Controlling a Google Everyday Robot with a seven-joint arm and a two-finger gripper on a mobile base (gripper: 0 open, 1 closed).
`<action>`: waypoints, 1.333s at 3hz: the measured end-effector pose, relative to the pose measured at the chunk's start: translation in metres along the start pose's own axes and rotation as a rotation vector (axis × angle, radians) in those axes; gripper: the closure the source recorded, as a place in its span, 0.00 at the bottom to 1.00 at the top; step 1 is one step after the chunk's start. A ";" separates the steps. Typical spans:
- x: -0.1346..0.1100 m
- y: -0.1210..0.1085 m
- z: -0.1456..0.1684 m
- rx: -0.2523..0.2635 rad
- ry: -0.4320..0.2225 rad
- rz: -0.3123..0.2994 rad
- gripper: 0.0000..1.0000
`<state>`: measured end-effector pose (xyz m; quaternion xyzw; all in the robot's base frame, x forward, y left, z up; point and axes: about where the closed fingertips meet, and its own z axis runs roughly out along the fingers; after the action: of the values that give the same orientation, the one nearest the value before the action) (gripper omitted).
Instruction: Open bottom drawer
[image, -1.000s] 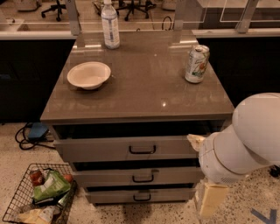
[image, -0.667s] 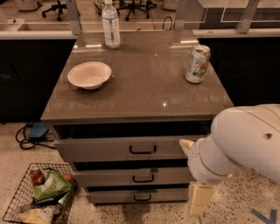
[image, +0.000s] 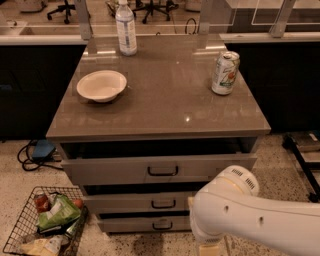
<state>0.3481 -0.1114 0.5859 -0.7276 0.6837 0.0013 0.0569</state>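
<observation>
The grey cabinet has three drawers. The bottom drawer is the lowest, with a short flat front and a small black bar handle; its front looks flush, and its right end is hidden behind my arm. The middle drawer sits above it, and the taller top drawer stands slightly out. My white arm fills the lower right. Only a cream-coloured bit of the gripper shows at the bottom edge, to the right of the bottom drawer's handle.
On the cabinet top stand a white bowl, a water bottle and a drink can. A wire basket with snack bags sits on the floor at the left. Cables lie left, and a black stand is at the right.
My arm has swung left and down across the right side of the drawers, and the gripper has dropped to the picture's bottom edge. The drawers have not moved.
</observation>
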 end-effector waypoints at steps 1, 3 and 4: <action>-0.005 0.013 0.039 -0.017 0.019 -0.015 0.00; -0.015 0.020 0.084 0.061 -0.056 0.009 0.00; -0.015 0.020 0.084 0.061 -0.056 0.009 0.00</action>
<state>0.3331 -0.0904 0.5016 -0.7219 0.6850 0.0009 0.0980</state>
